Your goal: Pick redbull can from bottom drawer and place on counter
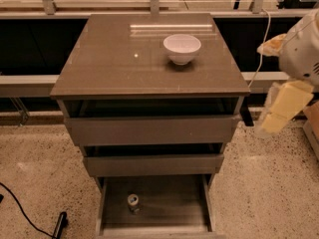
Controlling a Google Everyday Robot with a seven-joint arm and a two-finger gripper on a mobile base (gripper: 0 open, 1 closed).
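The speckled floor (269,193) fills the lower part of the view, and on it stands the grey-brown cabinet (75,128). Its glossy top, the table (114,63), is the widest surface and reflects a strip of light near its far edge. Below it are three drawers. The top drawer (149,130) and the middle drawer (152,165) each show a dark gap above their fronts, and the bottom drawer (169,208) is pulled out farthest, with its flat grey inside on show.

My white arm (304,49) comes in from the right edge, beside the cabinet and level with the table. A white bowl (182,48) sits upright on the table, right of middle and toward the back.

My tool (271,122) (the cream-coloured part) hangs below the arm, off the cabinet's right side near the top drawer's corner. It is well apart from the can, and it is released.

The can (133,202) stands upright in the bottom drawer, left of middle, touching none of the walls.
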